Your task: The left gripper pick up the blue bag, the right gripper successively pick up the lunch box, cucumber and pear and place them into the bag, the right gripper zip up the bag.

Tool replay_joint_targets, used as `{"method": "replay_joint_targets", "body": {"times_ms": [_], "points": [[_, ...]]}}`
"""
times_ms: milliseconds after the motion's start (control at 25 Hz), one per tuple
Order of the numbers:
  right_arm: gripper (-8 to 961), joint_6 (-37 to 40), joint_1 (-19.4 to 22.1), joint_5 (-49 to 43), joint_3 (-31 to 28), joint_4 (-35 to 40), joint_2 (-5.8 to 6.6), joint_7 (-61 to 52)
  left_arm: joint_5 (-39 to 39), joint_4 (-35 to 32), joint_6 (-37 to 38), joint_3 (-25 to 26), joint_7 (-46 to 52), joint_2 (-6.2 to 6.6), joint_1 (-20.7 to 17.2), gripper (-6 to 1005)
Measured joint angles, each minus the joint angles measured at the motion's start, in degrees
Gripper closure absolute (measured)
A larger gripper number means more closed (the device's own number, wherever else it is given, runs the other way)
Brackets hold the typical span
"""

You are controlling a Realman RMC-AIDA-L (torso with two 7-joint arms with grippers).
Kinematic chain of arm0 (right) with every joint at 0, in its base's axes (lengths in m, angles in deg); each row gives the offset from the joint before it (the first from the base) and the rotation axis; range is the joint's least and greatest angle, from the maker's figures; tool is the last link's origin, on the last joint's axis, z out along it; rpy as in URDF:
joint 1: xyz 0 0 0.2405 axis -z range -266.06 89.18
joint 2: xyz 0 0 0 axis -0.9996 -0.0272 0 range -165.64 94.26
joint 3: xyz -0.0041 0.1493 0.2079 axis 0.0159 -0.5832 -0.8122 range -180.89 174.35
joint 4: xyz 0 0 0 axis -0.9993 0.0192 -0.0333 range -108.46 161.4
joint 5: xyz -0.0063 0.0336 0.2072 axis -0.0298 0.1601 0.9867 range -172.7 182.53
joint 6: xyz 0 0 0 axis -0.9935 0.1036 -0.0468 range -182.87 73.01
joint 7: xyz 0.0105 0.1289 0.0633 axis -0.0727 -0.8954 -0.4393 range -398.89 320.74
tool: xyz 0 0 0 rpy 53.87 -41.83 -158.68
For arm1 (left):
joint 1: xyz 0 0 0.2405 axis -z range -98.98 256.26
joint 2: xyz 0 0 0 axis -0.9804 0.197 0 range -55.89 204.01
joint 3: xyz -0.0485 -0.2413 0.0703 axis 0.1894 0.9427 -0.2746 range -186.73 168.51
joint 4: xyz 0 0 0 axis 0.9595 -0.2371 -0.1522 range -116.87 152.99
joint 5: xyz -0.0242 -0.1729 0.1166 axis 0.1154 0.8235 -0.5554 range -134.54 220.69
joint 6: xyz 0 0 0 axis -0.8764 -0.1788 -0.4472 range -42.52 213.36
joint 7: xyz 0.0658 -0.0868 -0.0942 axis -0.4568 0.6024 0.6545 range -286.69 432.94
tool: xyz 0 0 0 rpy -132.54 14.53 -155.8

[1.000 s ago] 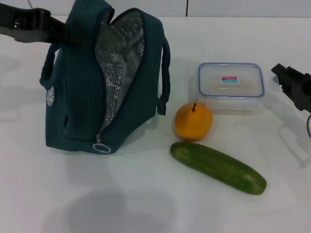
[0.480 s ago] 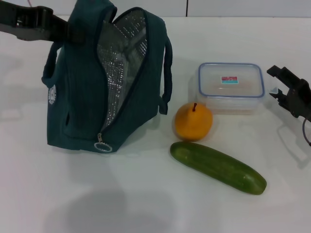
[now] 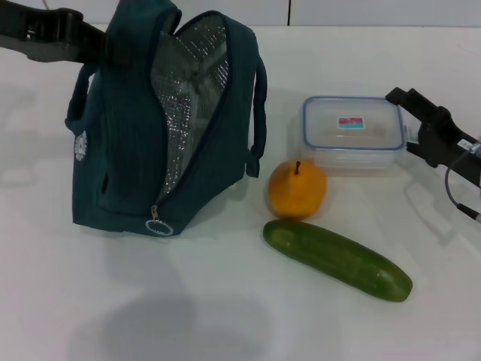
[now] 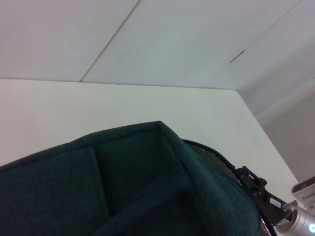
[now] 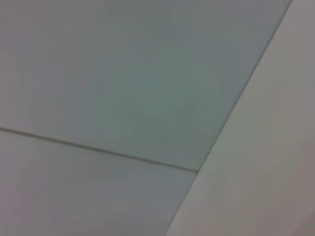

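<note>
Right hand (image 3: 406, 120) spreads open against the lunch box (image 3: 353, 134); left hand (image 3: 101, 47) grips the blue bag (image 3: 120, 150).

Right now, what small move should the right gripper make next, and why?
Probably ease the right gripper a little further over the lunch box and close on it. It sits at the box's right edge, nothing gripped, while the left gripper holds the blue bag open and upright with nothing inside.

Head view: high, facing down on table (image 3: 225, 316).
Left wrist view: close over bag (image 4: 123, 187), shared with head view.
Right wrist view: faces blank wall.
</note>
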Motion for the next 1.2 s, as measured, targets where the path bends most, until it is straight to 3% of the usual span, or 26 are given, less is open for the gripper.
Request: {"method": "replay_joint_targets", "body": {"times_ms": [1200], "points": [[78,2.3,0.2,-0.4,-0.5,1.4,0.00,0.0,-0.4,0.0,-0.1,0.3,-0.4,0.00,0.0,955]]}}
